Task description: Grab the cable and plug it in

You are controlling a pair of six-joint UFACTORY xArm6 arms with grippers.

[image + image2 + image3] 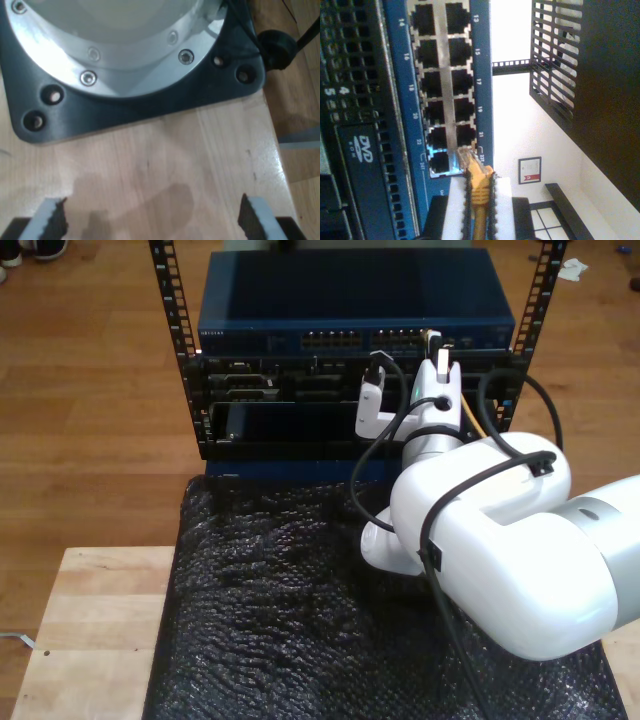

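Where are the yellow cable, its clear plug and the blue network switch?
cable [480, 192], second wrist view, on its yellow boot between the jaws of my second gripper [479, 200].
clear plug [465, 156], second wrist view, on the plug's tip.
blue network switch [300, 300], exterior view, on its top panel.

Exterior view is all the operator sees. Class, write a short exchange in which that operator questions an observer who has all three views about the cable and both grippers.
Observer: My second gripper is shut on the cable, with its yellow boot between the pads.
Operator: The arm blocks my view there. Where is the plug?
Observer: The plug is at the last row of ports on the switch, by label 23. It doesn't look seated.
Operator: And my first gripper?
Observer: My first gripper is open over the bare wooden table, near a dark base plate.
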